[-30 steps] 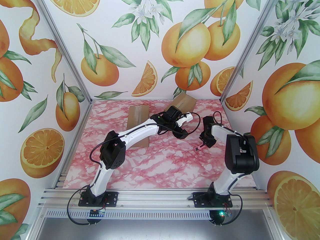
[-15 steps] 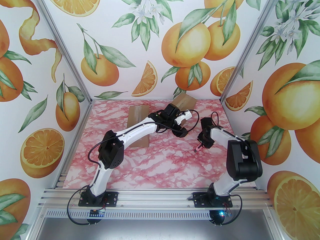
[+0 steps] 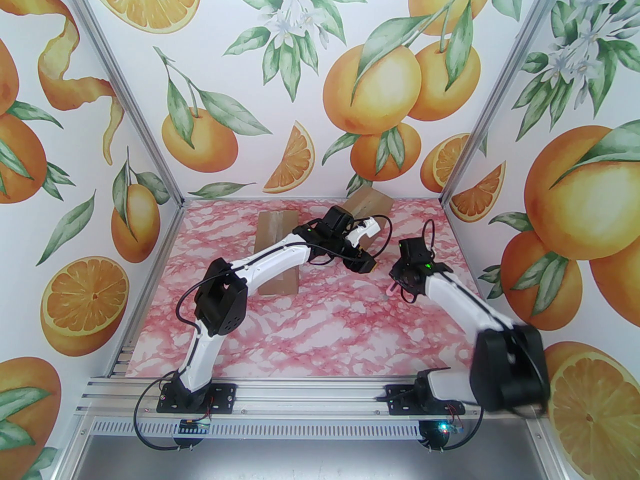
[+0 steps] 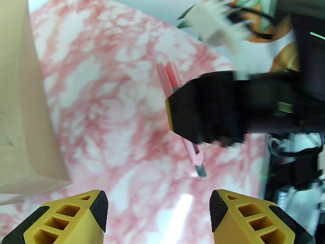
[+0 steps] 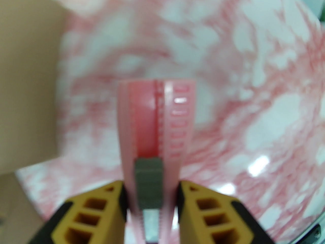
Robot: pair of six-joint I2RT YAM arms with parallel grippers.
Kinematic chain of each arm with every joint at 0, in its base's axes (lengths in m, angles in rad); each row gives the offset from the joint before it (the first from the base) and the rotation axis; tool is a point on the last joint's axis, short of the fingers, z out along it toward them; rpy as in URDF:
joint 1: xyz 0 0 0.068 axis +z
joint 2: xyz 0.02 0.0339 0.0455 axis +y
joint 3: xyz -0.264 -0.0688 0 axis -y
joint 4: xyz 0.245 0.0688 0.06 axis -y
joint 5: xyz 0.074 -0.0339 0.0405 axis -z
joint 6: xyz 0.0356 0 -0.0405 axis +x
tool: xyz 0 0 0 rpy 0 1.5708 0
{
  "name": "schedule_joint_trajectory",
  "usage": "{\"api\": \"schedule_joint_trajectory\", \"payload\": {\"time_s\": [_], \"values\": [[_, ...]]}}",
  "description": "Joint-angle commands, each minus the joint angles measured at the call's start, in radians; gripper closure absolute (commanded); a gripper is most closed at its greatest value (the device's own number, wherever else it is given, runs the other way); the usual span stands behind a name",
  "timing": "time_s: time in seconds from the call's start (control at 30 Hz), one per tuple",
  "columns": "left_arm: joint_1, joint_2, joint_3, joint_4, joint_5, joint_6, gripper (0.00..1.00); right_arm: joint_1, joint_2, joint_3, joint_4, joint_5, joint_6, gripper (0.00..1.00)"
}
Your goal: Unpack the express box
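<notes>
A taped brown express box point(image 3: 276, 238) lies flat on the pink marble table point(image 3: 320, 328), partly under my left arm. A second cardboard box point(image 3: 369, 202) leans at the back wall, and its pale side point(image 4: 20, 110) shows in the left wrist view. My left gripper point(image 3: 367, 266) point(image 4: 157, 207) hovers open above the table, holding nothing. Just to its right, my right gripper point(image 3: 397, 284) point(image 5: 152, 199) is shut on a pink utility knife point(image 3: 389, 291) point(image 5: 155, 126) point(image 4: 196, 159), blade end pointing down over bare table. Brown cardboard point(image 5: 28, 85) fills the left of the right wrist view.
Printed orange-pattern walls close off the back and both sides. The aluminium rail point(image 3: 310, 398) with both arm bases runs along the near edge. My right arm's elbow point(image 3: 510, 373) hangs low at the near right.
My right arm's elbow has dropped toward the near right, and its gripper with the knife has shifted slightly left and back. My left gripper has drawn a little toward the back box.
</notes>
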Motion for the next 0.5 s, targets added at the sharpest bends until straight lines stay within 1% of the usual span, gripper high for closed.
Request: {"api": "schedule_joint_trajectory", "payload": {"time_s": [0.0,0.1,0.2,0.3,0.47], "values": [[0.023,-0.058,-0.051,0.133,0.147,-0.096,0.32,0.017,-0.093,-0.020,0.152,0.043,-0.020,0.64],[0.027,-0.054,-0.058,0.183,0.200,-0.127,0.32,0.030,-0.128,-0.016,0.173,0.051,-0.035,0.65],[0.026,-0.054,-0.058,0.231,0.248,-0.154,0.33,0.041,-0.126,0.001,0.179,0.052,-0.063,0.64],[0.019,-0.062,-0.058,0.251,0.271,-0.150,0.34,0.053,-0.125,0.004,0.211,0.050,-0.068,0.64],[0.013,-0.055,-0.057,0.244,0.271,-0.135,0.36,0.071,-0.120,0.018,0.260,0.026,-0.082,0.64]]}}
